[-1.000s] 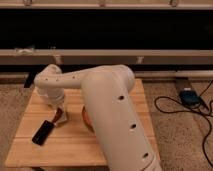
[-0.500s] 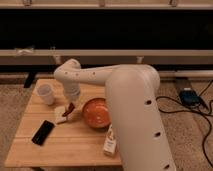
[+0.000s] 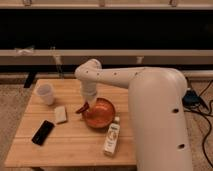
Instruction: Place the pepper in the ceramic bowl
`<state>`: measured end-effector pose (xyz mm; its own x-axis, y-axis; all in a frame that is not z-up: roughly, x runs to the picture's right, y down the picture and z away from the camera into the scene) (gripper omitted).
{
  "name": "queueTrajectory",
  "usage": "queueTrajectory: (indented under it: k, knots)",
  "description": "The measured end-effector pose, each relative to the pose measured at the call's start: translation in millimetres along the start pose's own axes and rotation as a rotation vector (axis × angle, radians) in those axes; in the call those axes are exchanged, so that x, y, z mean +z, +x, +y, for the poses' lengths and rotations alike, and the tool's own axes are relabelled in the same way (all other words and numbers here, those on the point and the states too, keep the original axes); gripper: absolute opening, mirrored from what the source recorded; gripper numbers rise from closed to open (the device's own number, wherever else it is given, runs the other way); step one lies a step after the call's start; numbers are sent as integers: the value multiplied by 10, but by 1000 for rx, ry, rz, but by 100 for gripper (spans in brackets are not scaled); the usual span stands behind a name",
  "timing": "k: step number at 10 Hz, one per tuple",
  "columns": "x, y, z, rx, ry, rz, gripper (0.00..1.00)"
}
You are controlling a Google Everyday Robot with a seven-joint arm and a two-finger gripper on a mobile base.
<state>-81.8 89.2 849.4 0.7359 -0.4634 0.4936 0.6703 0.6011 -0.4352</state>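
Well, the gripper (image 3: 86,104) hangs low over the wooden table (image 3: 75,150), pointing down from the end of the big white arm (image 3: 150,100), and it is clamped on the pepper (image 3: 80,108). The red chili sticks out slantwise below it, its tip pointing down and away from the arm's bulk. It sits at the near rim of the ceramic bowl (image 3: 99,114), which rests just under and beside the gripper, on the side toward the arm's bulk. I cannot tell whether the pepper touches the rim. Past the bowl, toward the table's front edge, a small bottle (image 3: 112,138) lies on its side. On the other side of the gripper a little white block (image 3: 60,114) lies near. A white cup (image 3: 46,94) stands farther off, toward the back of the table. A flat black object (image 3: 42,132) lies well apart, toward the front edge.
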Motion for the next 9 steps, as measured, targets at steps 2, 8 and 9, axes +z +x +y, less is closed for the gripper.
queueTrajectory:
  k: [2, 8, 9]
  knots:
    - [34, 53, 128, 44, -15, 1, 13]
    - [129, 294, 463, 192, -65, 36, 74]
    - [135, 283, 473, 201, -69, 42, 80]
